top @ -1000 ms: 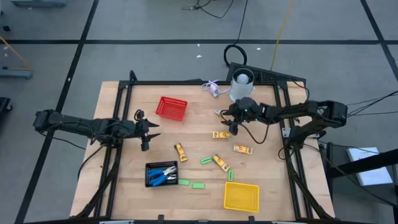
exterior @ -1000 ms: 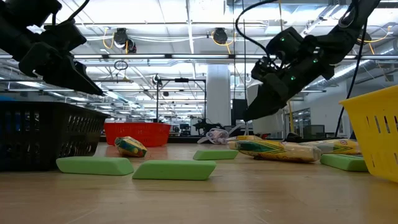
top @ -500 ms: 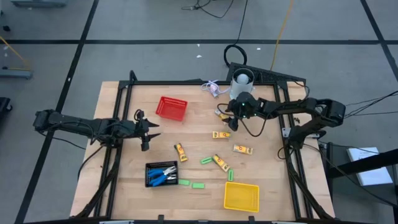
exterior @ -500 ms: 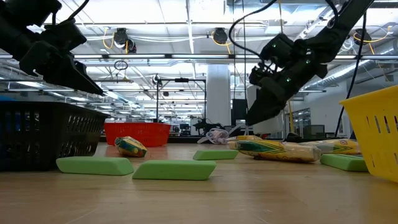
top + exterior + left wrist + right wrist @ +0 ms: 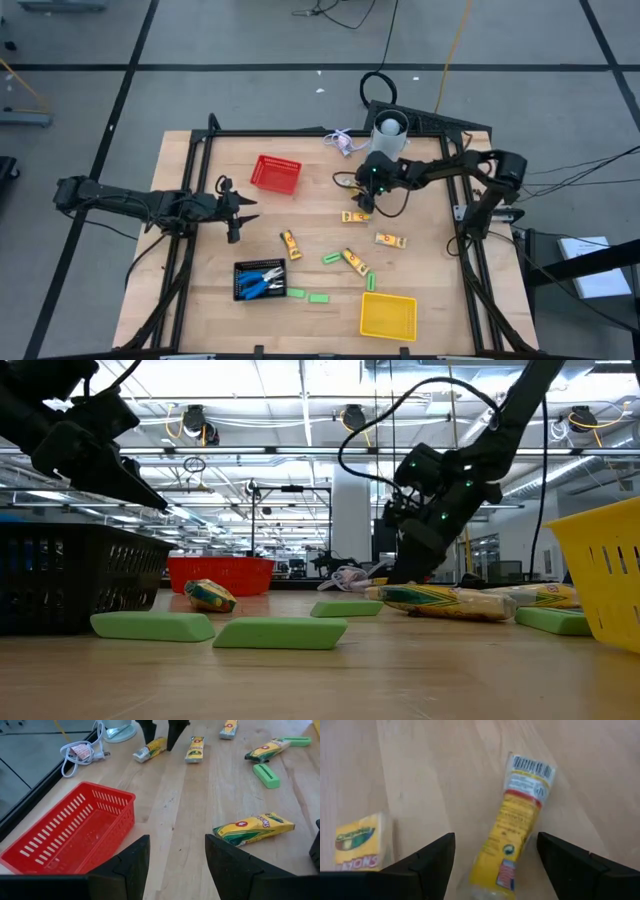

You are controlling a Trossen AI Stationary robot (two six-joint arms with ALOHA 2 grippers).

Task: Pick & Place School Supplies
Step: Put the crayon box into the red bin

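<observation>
The left gripper (image 5: 236, 211) waited over the left part of the bench (image 5: 310, 255), its fingers (image 5: 131, 862) released and holding nothing, with the red basket (image 5: 275, 174) just beyond it. Further right, the right gripper (image 5: 362, 198) hung low at the far side of the bench, fingers (image 5: 434, 857) spread apart around a yellow tube (image 5: 519, 822), not yet clenched on it. I judge the step was to grasp this tube. To do it well, the gripper should go down straight, keep the tube centred between the fingers, and close across its narrow side. The right wrist view showed the barcode label and a crayon box (image 5: 361, 844) beside the tube; the high view gave only small yellow shapes there.
</observation>
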